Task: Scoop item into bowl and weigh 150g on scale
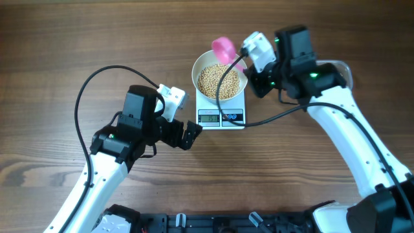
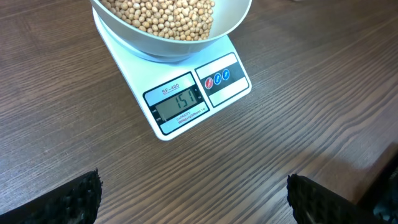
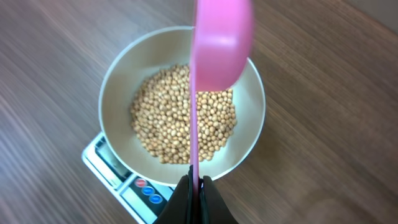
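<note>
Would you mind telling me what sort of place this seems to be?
Likely a robot test bench, not a kitchen: a wood-grain table, a left arm and right arm with trailing cables, and a scale bearing a bowl of beans.

L arm (image 1: 111, 144) low, bent twd centre, jaws wide apart. R arm (image 1: 349, 129) reaches in fr. right, jaws pinched on pink scoop (image 3: 219, 50).

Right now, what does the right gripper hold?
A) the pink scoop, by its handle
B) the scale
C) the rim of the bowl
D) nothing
A: the right gripper is shut on the thin handle of the pink scoop, whose cup is up by the far rim of the bowl.
</note>
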Controlling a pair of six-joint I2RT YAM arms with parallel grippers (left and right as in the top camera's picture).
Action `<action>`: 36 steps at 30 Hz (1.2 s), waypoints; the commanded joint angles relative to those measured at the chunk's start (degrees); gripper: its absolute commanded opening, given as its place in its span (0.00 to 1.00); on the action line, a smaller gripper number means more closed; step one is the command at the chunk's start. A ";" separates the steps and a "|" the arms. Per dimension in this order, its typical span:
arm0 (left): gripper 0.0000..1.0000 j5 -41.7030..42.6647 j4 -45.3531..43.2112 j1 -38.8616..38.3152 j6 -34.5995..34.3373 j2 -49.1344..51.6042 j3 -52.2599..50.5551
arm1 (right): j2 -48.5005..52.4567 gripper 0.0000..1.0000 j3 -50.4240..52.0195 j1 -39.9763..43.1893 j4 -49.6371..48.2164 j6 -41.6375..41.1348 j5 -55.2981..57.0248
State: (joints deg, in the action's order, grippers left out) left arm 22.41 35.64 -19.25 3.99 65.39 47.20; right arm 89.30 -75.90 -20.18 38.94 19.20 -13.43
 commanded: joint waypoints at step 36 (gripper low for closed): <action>1.00 0.68 -0.22 -0.24 0.26 0.31 -0.17 | 8.24 0.04 -0.35 -3.58 4.87 3.08 4.26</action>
State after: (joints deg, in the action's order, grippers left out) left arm 22.41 35.64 -19.25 3.99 65.39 47.20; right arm 96.73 -75.90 -22.92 43.27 21.37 -7.29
